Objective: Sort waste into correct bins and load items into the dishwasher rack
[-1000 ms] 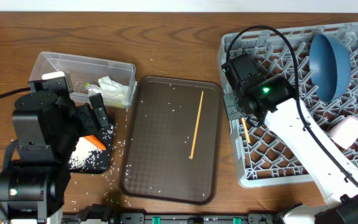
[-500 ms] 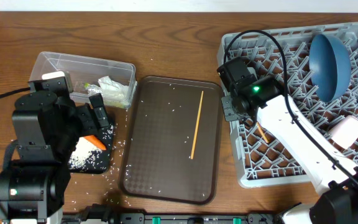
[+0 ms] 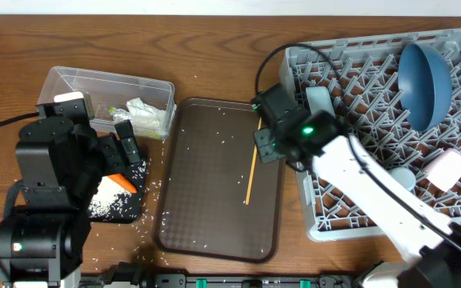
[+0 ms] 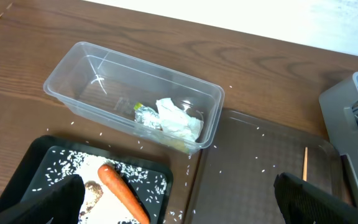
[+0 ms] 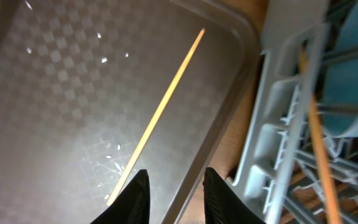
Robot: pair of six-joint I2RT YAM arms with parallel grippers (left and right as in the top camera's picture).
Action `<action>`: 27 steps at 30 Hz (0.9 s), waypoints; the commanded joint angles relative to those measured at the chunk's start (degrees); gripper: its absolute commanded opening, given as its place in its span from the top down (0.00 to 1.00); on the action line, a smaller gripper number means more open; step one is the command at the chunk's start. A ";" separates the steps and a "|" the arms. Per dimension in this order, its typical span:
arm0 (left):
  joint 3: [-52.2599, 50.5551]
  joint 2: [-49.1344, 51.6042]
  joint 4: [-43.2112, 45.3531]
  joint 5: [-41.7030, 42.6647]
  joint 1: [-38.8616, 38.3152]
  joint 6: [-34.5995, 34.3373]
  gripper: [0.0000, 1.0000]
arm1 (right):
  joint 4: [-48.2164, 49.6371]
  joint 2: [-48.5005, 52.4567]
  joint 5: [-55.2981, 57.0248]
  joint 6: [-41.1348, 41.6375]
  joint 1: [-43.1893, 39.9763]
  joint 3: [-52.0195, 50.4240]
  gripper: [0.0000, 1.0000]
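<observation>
Right now your right gripper hangs over the right-hand rim of the dark-brown serving tray, mid-worktop. Its fingers stand apart with nothing between them. A thin wooden chopstick lies loose on the tray floor just beside the left finger, running from near edge to far. That stance reads as a line-up for a pinch, not a carry. The fingers point down so they can straddle something lying flat. A second stick already leans among the ribs of the dishwasher rack, which fills the right end of the worktop.

Inside the rack, the dark-blue bowl stands on edge near the far-right corner, propped by the pegs so it cannot fall flat. The pink cup and light-blue cup sit lower down, toward the right edge.

Your left gripper hovers with its jaws wide open and empty, parked toward the left edge clear of the other arm. Below it, the clear tub holds the crumpled paper and the small wrapper. The black tray, nearer the front-left corner, holds the carrot, a brown lump and most of the rice. Stray grains dot the wood around it and the serving tray too, so the sorting looks nearly done but not quite clean.
</observation>
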 commanded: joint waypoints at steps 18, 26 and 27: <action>0.09 -0.04 -0.11 -0.50 0.24 -0.52 0.02 | 6.45 22.56 -4.02 19.23 2.40 -0.90 0.67; 0.09 -0.04 -0.11 -0.48 0.24 -0.52 0.02 | 8.20 23.98 -3.98 19.32 2.73 -0.79 0.99; 0.09 -0.04 -0.13 -0.48 0.24 -0.52 0.02 | 8.11 23.32 -3.98 18.25 2.54 -0.61 0.99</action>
